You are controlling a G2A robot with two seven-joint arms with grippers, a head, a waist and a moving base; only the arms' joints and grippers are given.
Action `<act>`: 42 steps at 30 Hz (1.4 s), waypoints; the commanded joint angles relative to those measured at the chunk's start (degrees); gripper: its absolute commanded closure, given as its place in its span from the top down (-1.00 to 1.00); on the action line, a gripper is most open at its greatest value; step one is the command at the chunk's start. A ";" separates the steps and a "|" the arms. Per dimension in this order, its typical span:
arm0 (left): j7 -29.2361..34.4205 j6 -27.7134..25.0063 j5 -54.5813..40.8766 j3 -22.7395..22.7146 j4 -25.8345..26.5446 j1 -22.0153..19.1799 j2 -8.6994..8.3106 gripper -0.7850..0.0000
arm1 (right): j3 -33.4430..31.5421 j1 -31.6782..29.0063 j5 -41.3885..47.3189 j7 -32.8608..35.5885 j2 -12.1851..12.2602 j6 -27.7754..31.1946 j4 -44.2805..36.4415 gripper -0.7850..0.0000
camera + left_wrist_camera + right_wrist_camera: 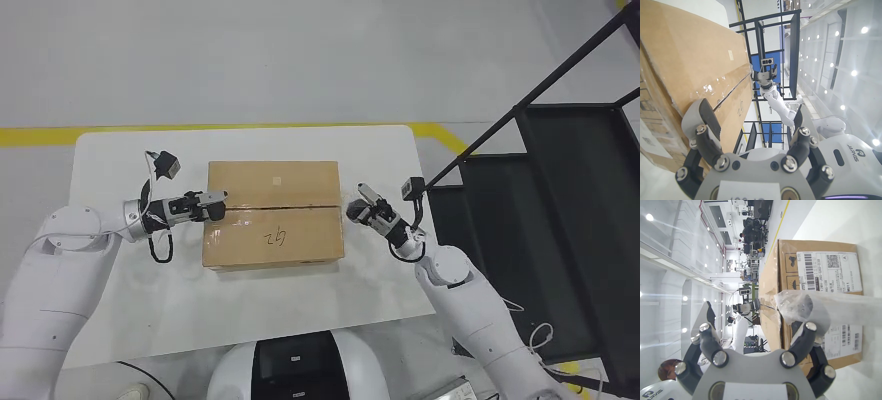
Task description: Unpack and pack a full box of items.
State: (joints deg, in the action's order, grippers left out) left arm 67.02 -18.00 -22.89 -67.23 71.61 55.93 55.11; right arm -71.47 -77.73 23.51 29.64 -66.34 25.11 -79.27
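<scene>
A black metal rack (560, 190) stands just beside the right end of the white table (130, 320), and a yellow floor line (40, 135) runs behind the table. The cardboard box (273, 215) sits in the middle of the table. Its 2 top flaps are closed along a glossy taped seam (275, 207).

The left gripper (753, 117) is at the box's left end, level with the seam. Its fingers are spread wide: 1 pad (708, 117) lies over the top edge by the seam's end, though I cannot tell if it touches, and the other is off the box in the air.

The right gripper (753, 313) is at the box's right end near the seam, fingers spread too, with nothing pinched between them. A crumpled scrap of clear tape (791, 306) clings over 1 finger, just off the labelled end face.
</scene>
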 commanded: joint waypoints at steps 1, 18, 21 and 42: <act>-1.23 0.15 1.04 -0.28 0.12 0.26 -0.07 1.00 | -0.30 -0.12 -2.15 -1.81 -0.06 2.48 -0.34 1.00; -4.88 0.54 2.53 -0.94 1.51 1.52 0.00 1.00 | 2.04 2.03 -8.69 1.52 -0.67 10.82 -2.42 1.00; -4.83 0.41 2.61 -1.02 1.73 1.79 -0.01 1.00 | 2.90 3.30 -10.76 2.48 -0.78 9.21 -2.03 1.00; -4.65 -0.57 1.87 -2.57 2.12 2.75 -0.14 1.00 | 7.12 10.26 -24.52 12.97 -0.66 -2.92 -5.08 1.00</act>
State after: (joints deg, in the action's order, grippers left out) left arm 62.31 -18.49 -21.00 -69.77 73.73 58.68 54.97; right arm -64.50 -67.84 -0.66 41.31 -67.05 22.93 -83.88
